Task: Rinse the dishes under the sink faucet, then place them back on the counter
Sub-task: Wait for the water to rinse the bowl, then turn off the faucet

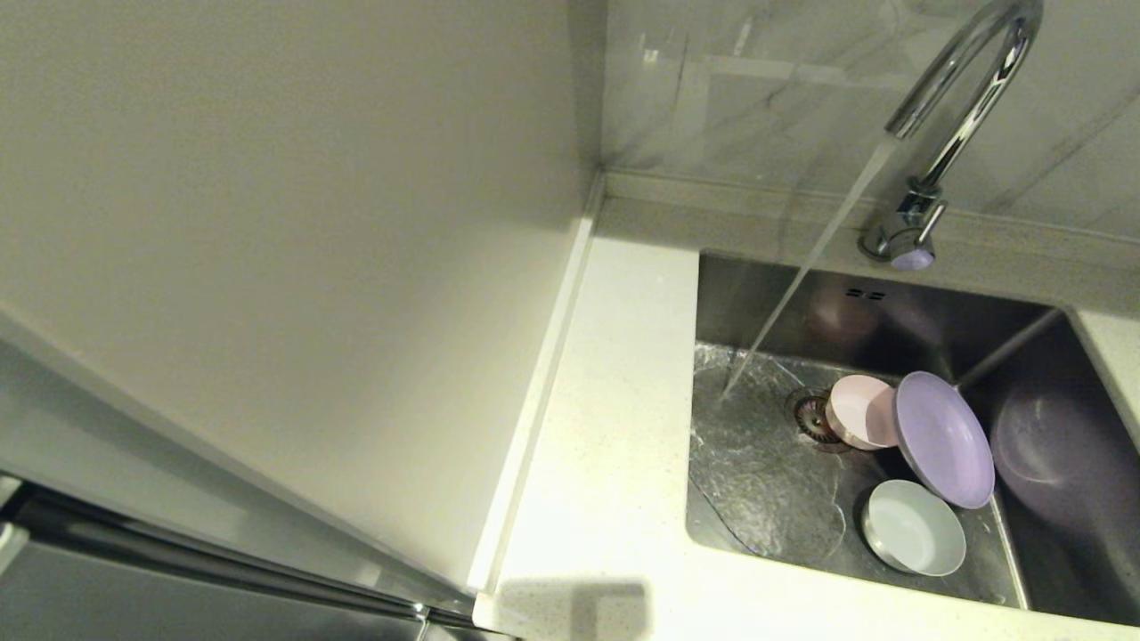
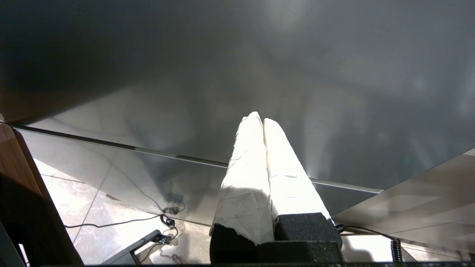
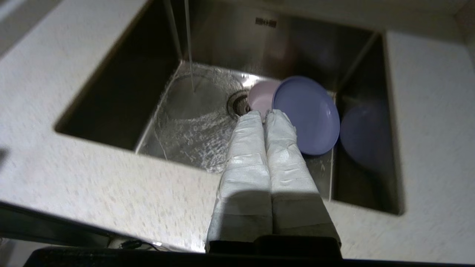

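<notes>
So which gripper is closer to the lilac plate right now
The right. The right gripper hangs above the sink with the lilac plate just beyond its fingertips. The left gripper is parked away from the sink, facing a dark panel.

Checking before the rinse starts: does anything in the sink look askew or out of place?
The lilac plate stands tilted on edge, propped beside the pink bowl, which sits upright by the drain. The faucet runs onto bare basin, missing every dish. The blue-white bowl sits upright.
</notes>
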